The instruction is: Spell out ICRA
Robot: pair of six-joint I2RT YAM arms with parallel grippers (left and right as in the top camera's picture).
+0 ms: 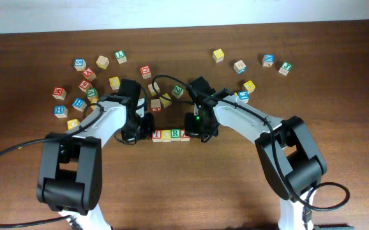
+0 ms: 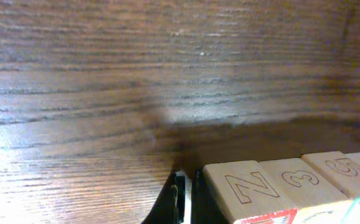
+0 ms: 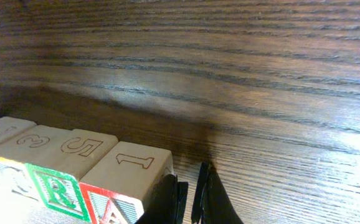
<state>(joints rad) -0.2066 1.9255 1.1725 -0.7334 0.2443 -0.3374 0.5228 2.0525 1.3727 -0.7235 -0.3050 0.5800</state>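
Note:
A row of wooden letter blocks [image 1: 170,135] lies on the table between my two grippers. In the right wrist view the row shows a green R [image 3: 56,191] and a red A [image 3: 108,208] on the side faces, with 1, 5, 3 and Z on top. My left gripper [image 1: 141,128] is shut and empty, its fingers [image 2: 186,198] against the left end block [image 2: 248,186]. My right gripper [image 1: 197,130] is shut and empty, its fingers [image 3: 189,196] against the right end block [image 3: 133,168].
Several loose letter blocks lie scattered at the back: a cluster at back left [image 1: 82,83], some behind the arms [image 1: 156,102], and others at back right [image 1: 271,61]. The wooden table [image 1: 191,191] stretches in front of the row.

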